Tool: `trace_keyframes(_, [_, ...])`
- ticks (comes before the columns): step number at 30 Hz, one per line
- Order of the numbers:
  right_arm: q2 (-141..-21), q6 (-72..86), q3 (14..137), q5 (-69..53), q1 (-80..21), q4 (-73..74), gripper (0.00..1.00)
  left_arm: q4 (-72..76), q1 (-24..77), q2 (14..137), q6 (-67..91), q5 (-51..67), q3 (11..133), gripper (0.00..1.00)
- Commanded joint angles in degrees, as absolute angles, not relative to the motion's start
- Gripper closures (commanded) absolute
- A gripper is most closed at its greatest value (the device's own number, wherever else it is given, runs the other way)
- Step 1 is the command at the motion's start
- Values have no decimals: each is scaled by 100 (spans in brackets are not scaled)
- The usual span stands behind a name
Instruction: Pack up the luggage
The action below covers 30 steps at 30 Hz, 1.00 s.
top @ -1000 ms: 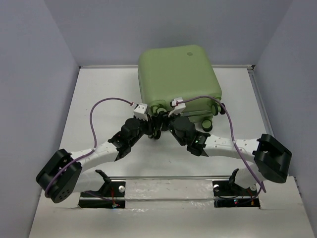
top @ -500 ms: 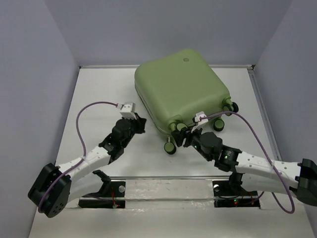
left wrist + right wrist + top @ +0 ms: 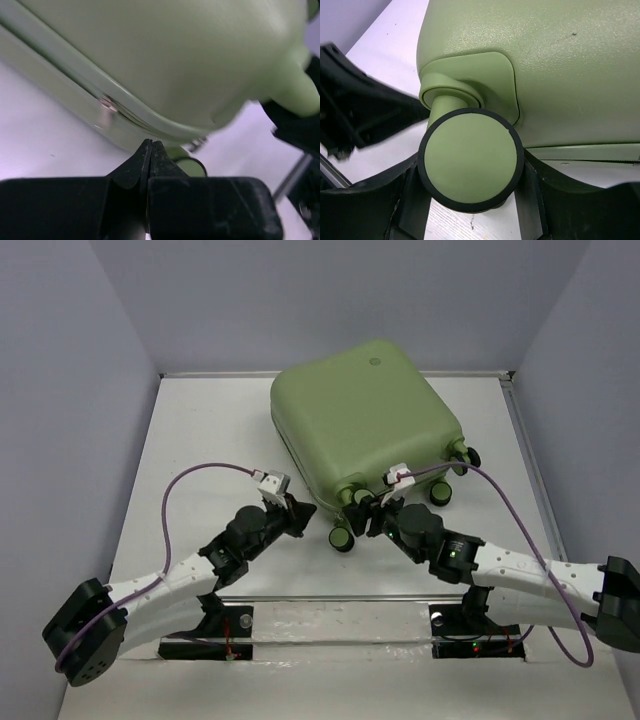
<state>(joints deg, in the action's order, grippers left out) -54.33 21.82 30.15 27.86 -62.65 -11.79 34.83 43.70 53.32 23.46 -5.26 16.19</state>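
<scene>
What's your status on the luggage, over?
Left tool shut, empty, tip by the luggage seam. Right tool clamped on a caster wheel. Luggage closed, lying on the table. No obstruction seen.

luggage (image 3: 365, 415): plain light green | wheel (image 3: 470, 160): green, black rim | arm cables (image 3: 505, 530): purple | table (image 3: 200, 450): white

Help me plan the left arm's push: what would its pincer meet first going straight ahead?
Probably the light-green hard-shell suitcase, at its seamed side wall near a wheel corner; the shut left pincer points at it, though depth is unclear.
</scene>
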Motion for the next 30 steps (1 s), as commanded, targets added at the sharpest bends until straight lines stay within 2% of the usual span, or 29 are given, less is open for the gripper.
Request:
trace_keyframes(1, [-5836, 2048, 3664, 2566, -6311, -1924, 93, 3999, 4991, 5308, 2434, -53, 1178, 87])
trace_keyframes(2, [-6027, 2030, 3743, 2540, -6311, -1960, 93, 4060, 5114, 5326, 2461, -209, 1169, 74])
trace_keyframes(3, [-6116, 2004, 3814, 2453, -6311, -1995, 93, 4061, 5176, 5396, 2487, -263, 1230, 70])
trace_keyframes(6, [-6459, 1960, 4086, 2356, -6311, -2057, 93, 4008, 5282, 5589, 2444, -553, 1432, 43])
trace_keyframes(7, [-6521, 1960, 4139, 2321, -6311, -2057, 93, 4008, 5282, 5633, 2461, -676, 1485, 43])
trace_keyframes(10, [-6671, 1978, 4219, 2241, -6311, -2136, 93, 3973, 5282, 5835, 2443, -1114, 1634, 30])
trace_keyframes(19, [-6803, 2039, 4254, 1969, -6311, -2241, 93, 3920, 5282, 6618, 2338, -2328, 2232, 29])
trace_keyframes(21, [-6829, 2065, 4245, 1925, -6311, -2285, 93, 4112, 5282, 6749, 2215, -2391, 2363, 30])
trace_keyframes(23, [-6873, 2074, 4219, 1881, -6363, -2346, 93, 4271, 5282, 6881, 2154, -2303, 2513, 37])
trace_keyframes(24, [-6890, 2092, 4219, 1881, -6363, -2355, 93, 4411, 5282, 6917, 2153, -2251, 2540, 44])
trace_keyframes(27, [-6970, 2101, 4210, 1863, -6425, -2426, 93, 4552, 5300, 7014, 2197, -2162, 2628, 58])
trace_keyframes(28, [-6987, 2118, 4201, 1855, -6477, -2443, 93, 4596, 5309, 7005, 2206, -2136, 2637, 72])
trace_keyframes(30, [-7022, 2136, 4166, 1907, -6478, -2487, 93, 4588, 5309, 6953, 2206, -2188, 2646, 88])
